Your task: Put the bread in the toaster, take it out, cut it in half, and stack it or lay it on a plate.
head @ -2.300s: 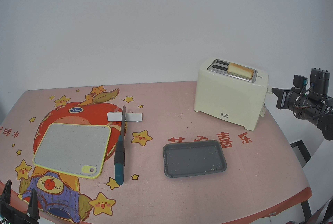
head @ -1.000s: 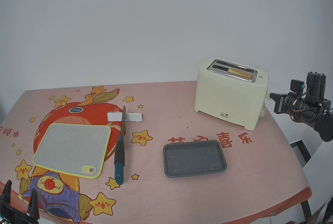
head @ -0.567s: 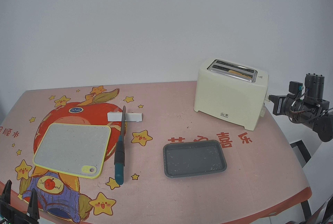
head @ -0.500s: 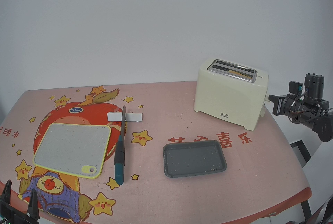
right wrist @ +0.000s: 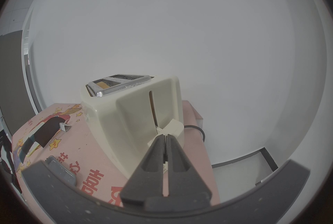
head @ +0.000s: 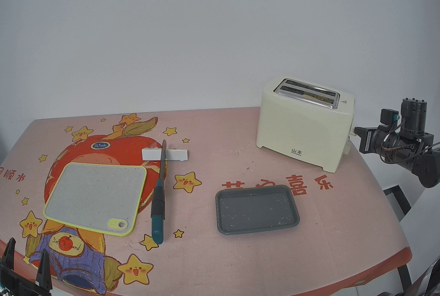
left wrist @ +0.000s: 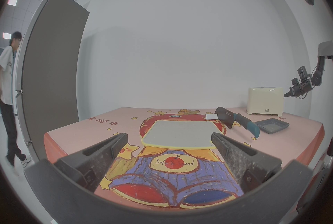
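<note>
The cream toaster (head: 305,125) stands at the back right of the table. The bread (head: 317,95) sits low in its nearer slot, only a sliver of its top showing. My right gripper (head: 356,130) is shut, its tips against the toaster's side lever (right wrist: 172,127), which is near the bottom of its slot. The right wrist view shows the bread (right wrist: 103,85) as a tan strip in the slot and the right gripper (right wrist: 165,138) pressed closed. My left gripper (head: 25,260) stands open and holds nothing at the table's front left corner; the left gripper (left wrist: 170,146) faces the cutting board (left wrist: 178,129).
A grey cutting board with a yellow rim (head: 94,196) lies at the left. A knife with a teal handle (head: 158,191) lies beside it, its blade on a white rest (head: 176,154). The dark grey tray (head: 220,214) sits in front of the toaster.
The bread has sunk from standing above the slot to almost out of sight. My right gripper has moved down along the toaster's side with the lever.
</note>
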Controlling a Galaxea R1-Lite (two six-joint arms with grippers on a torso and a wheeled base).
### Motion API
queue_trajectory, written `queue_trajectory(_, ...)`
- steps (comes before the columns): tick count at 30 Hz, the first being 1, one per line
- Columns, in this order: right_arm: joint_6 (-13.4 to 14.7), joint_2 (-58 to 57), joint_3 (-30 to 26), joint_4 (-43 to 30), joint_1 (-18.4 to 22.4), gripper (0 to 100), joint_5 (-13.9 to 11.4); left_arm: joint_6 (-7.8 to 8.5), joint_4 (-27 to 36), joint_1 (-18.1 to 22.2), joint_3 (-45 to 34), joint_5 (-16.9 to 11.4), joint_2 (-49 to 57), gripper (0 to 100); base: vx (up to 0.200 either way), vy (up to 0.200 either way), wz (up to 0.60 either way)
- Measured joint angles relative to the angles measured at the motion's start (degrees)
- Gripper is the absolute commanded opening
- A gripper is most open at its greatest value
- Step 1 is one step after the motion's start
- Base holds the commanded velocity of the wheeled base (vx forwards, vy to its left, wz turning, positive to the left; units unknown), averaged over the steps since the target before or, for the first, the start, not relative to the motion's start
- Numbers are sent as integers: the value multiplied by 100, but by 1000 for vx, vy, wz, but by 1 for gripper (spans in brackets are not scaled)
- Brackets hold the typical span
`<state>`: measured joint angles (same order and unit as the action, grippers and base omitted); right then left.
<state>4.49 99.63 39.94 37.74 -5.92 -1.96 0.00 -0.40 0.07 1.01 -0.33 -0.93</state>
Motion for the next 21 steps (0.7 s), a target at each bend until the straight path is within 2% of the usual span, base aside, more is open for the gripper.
queue_trajectory(21,-26,30,-30,-11,0,0,24,0,0,0,0,0,0,100,0,0,0)
